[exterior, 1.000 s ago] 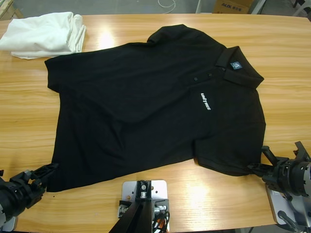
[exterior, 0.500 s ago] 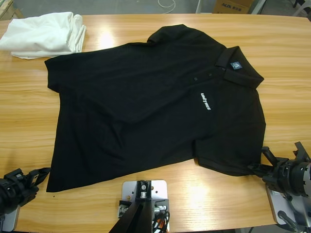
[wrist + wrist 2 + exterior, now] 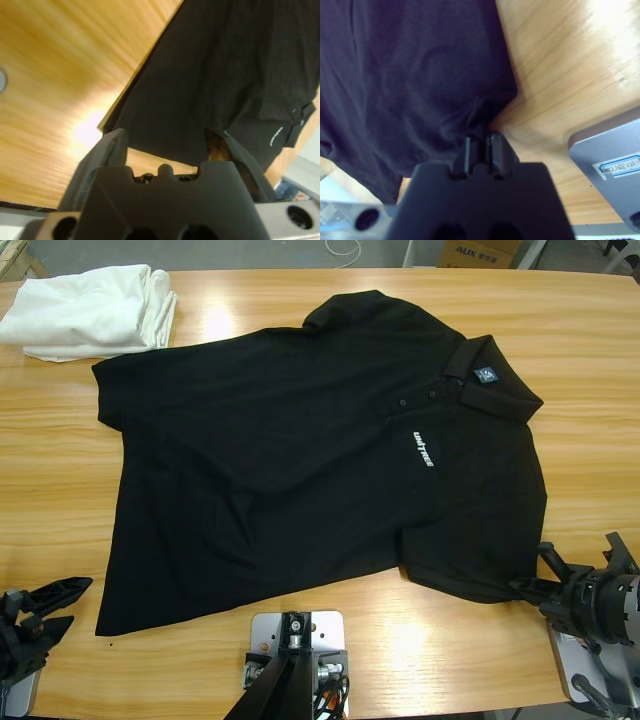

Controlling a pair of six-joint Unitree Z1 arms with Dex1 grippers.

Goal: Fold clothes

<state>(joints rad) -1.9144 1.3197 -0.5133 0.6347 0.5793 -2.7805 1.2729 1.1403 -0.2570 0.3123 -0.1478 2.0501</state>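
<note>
The clothes, a black polo shirt (image 3: 300, 460), lie spread flat on the wooden table (image 3: 590, 440), collar (image 3: 485, 375) at the right and white chest lettering (image 3: 421, 449) facing up. My left gripper (image 3: 68, 605) stands open at the bottom left, just off the shirt's hem corner and holding nothing. In the left wrist view the shirt (image 3: 225, 75) lies beyond the open left gripper (image 3: 167, 145). My right gripper (image 3: 525, 585) is shut on the near sleeve's edge at the bottom right. The right wrist view shows the right gripper (image 3: 482, 137) pinching a bunch of the shirt (image 3: 410, 75).
A folded white cloth (image 3: 95, 310) lies at the table's far left corner. Bare wood runs along the right side and the near edge. A cardboard box (image 3: 478, 252) stands beyond the table's far edge.
My left gripper has drawn back to the left, off the shirt's hem corner, and its jaws have opened. The right gripper and the shirt have stayed where they were.
</note>
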